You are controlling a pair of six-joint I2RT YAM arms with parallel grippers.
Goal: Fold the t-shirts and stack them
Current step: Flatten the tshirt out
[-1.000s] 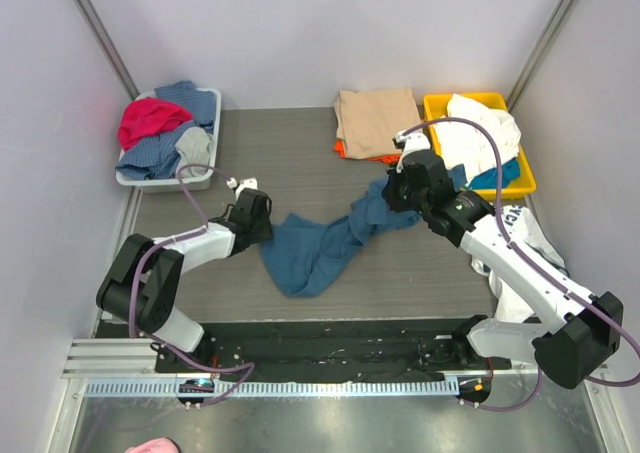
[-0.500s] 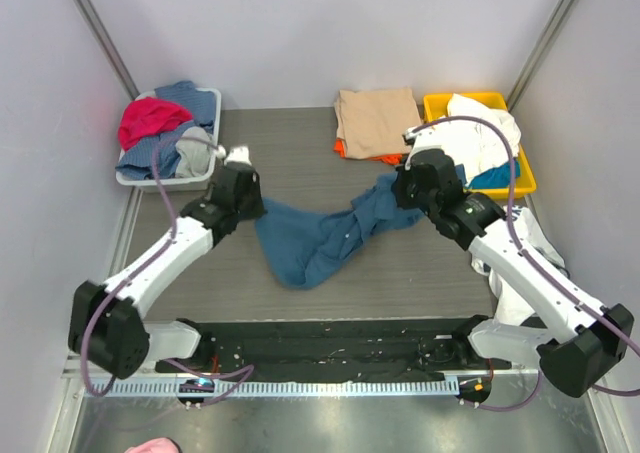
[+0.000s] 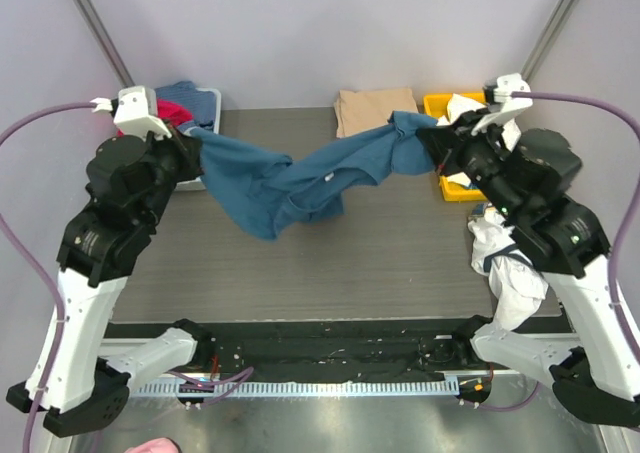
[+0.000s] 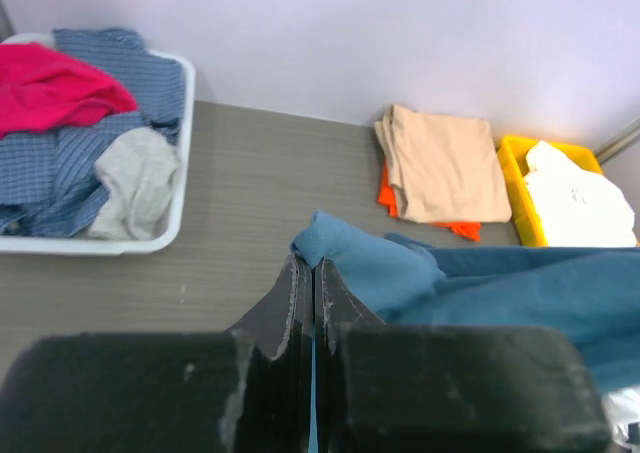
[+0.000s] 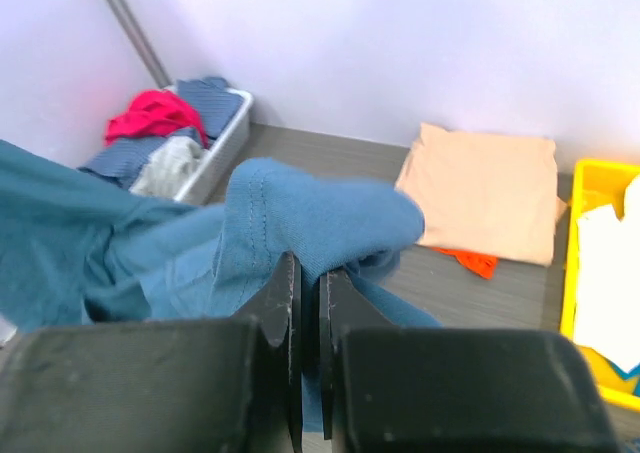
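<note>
A dark teal-blue t-shirt (image 3: 300, 178) hangs stretched in the air between both arms, sagging in the middle above the table. My left gripper (image 3: 193, 145) is shut on its left end (image 4: 345, 253). My right gripper (image 3: 432, 141) is shut on its right end (image 5: 310, 213). At the back of the table a folded tan-beige t-shirt (image 3: 372, 108) lies on top of a folded orange t-shirt (image 4: 448, 228), whose edge shows beneath it (image 5: 465, 261).
A white bin (image 4: 175, 213) with red, blue checked and grey clothes stands at the back left. A yellow bin (image 3: 440, 103) with white and blue cloth stands at the back right. A white garment (image 3: 510, 263) hangs by the right arm.
My left gripper closed on the blue t-shirt. Both arms then rose and drew apart, lifting the shirt off the table and stretching it between them.
</note>
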